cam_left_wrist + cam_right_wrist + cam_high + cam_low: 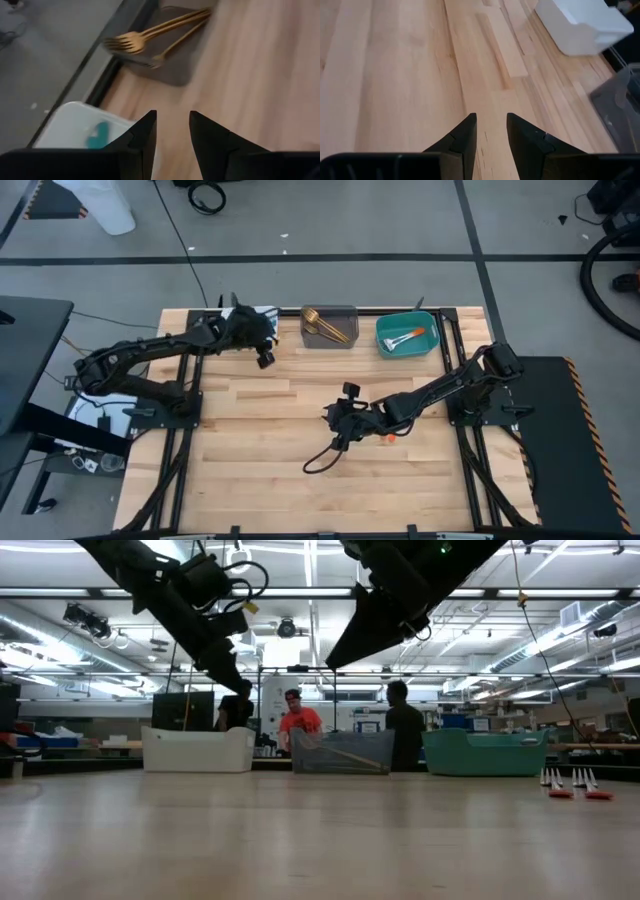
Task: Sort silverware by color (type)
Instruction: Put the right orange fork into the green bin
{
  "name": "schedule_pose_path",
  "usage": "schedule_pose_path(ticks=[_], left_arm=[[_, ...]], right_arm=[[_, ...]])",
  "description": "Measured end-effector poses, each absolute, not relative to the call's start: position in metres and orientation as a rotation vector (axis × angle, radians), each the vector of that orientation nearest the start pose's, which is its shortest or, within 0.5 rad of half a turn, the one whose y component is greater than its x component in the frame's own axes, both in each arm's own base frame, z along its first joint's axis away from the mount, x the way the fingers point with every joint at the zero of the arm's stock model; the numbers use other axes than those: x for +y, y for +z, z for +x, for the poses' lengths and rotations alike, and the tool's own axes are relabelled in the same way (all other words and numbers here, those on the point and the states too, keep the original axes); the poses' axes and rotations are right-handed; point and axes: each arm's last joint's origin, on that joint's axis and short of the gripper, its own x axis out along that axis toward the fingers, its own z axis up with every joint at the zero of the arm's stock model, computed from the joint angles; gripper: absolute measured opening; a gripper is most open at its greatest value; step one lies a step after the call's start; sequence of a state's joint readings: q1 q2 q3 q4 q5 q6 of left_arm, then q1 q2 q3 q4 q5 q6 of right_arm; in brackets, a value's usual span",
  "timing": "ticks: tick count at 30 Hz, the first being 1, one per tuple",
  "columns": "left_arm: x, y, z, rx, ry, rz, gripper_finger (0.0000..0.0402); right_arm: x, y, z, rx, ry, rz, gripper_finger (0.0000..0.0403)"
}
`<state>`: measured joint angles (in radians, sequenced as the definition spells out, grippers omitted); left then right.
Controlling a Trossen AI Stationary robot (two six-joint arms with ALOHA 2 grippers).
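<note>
Gold forks (150, 37) in unlabelled grey bin (330, 327).

Forks (326, 327) in middle bin (345, 341)

Left arm: stretched toward the table's far edge, wrist raised, left gripper (265, 360) empty, fingers (142, 137) parted. Right arm: stretched out over the table's middle, gripper raised, right gripper (329, 415) empty, fingers (465, 137) parted.
</note>
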<state>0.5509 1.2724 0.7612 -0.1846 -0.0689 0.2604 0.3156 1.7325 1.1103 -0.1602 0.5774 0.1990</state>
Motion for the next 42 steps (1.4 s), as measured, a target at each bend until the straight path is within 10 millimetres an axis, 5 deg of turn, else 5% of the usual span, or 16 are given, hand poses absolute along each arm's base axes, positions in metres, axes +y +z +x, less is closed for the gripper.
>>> schedule_pose_path(ticks=[22, 32, 42], left_arm=[[0.081, 0.230, 0.250, 0.681, 0.301, 0.088, 0.0123], [0.079, 0.228, 0.249, 0.710, 0.257, 0.122, 0.0123], [0.070, 0.217, 0.240, 0.821, 0.041, 0.021, 0.0123]], right_arm=[[0.045, 0.187, 0.327, 1.042, -0.489, -0.148, 0.0117], [0.027, 0.213, 0.311, 1.302, -0.526, -0.042, 0.0117], [0.020, 0.214, 0.296, 1.494, -0.471, 0.001, 0.0117]])
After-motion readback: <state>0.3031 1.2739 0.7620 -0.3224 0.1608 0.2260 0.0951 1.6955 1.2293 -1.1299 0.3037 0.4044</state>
